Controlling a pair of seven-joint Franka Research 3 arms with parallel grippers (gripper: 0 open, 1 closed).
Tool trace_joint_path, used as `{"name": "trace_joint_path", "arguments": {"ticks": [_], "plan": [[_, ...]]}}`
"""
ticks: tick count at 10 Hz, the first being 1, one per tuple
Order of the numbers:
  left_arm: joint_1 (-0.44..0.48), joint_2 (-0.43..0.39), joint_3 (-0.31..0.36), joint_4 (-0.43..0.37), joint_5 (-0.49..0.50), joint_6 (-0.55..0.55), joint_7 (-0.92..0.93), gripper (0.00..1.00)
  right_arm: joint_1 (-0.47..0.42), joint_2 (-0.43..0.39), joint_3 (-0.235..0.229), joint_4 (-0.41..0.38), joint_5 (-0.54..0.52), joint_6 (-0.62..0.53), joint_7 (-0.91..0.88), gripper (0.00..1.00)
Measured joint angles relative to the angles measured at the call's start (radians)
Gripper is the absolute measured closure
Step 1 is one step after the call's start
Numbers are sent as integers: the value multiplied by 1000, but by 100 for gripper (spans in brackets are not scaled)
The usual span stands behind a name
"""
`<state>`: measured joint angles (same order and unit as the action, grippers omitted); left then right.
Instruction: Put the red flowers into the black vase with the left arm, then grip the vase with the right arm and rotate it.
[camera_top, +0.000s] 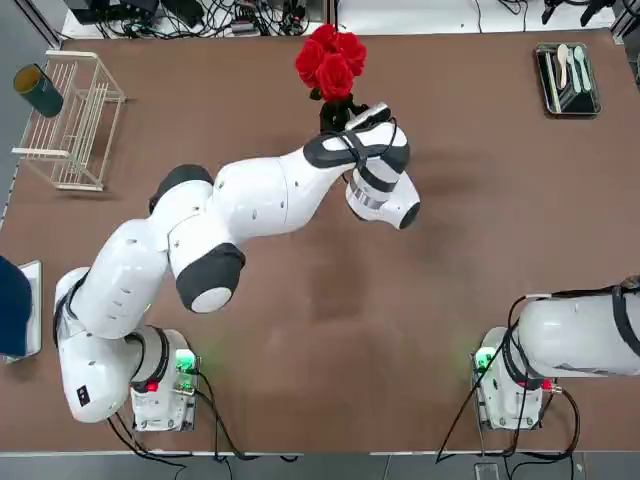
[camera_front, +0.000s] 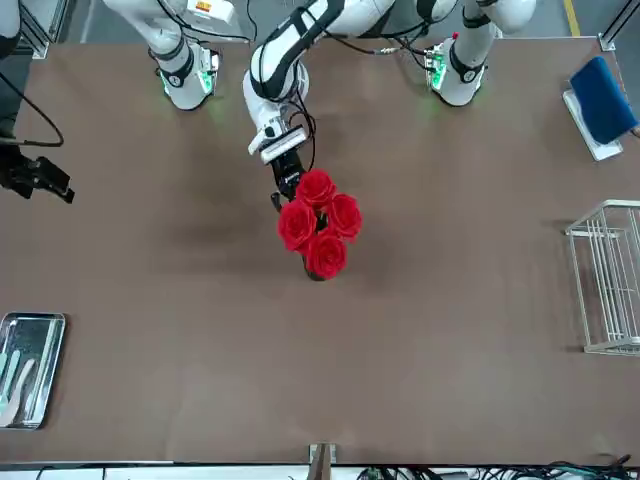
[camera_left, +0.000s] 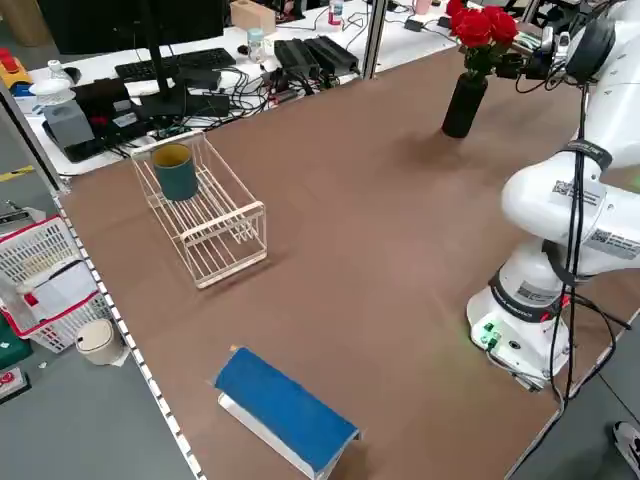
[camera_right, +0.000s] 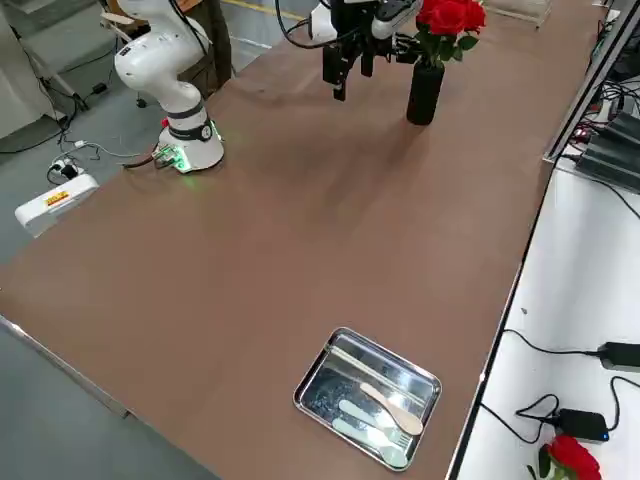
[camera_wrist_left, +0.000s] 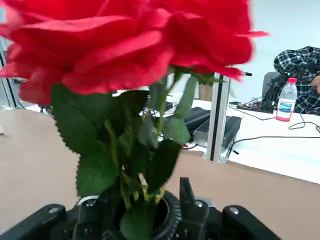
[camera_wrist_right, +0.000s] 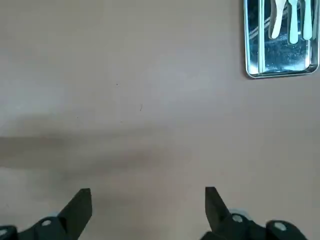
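Observation:
The red flowers (camera_top: 330, 60) stand upright in the black vase (camera_left: 464, 105) at the far middle of the table, blooms well above the mouth (camera_right: 445, 15). My left gripper (camera_top: 352, 116) is level with the stems just above the vase, on the side nearer the robot (camera_front: 287, 187). In the left wrist view its fingers (camera_wrist_left: 186, 200) stand apart on either side of the leaves and the vase rim (camera_wrist_left: 172, 220), not pressing the stems. My right gripper (camera_wrist_right: 145, 200) hangs open over bare table; its arm (camera_top: 580, 335) is parked at the near right.
A metal tray (camera_top: 568, 80) with spoons lies at the far right corner. A wire rack (camera_top: 75, 120) with a dark green cup (camera_top: 38, 90) stands at the far left. A blue-topped block (camera_left: 285, 410) sits at the near left edge.

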<state>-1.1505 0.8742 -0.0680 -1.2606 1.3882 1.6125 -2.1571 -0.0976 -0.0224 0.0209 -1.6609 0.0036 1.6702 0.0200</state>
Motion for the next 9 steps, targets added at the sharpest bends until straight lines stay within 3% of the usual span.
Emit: {"name": "trace_joint_path", "arguments": {"ticks": [5, 9], "plan": [[-22, -27, -60, 22, 0, -22, 0, 44, 23, 0, 3, 0, 1, 1, 0, 0], [-23, -127, -103, 34, -15, -28, 2, 45, 42, 0, 7, 1, 31, 4, 1, 0]]}}
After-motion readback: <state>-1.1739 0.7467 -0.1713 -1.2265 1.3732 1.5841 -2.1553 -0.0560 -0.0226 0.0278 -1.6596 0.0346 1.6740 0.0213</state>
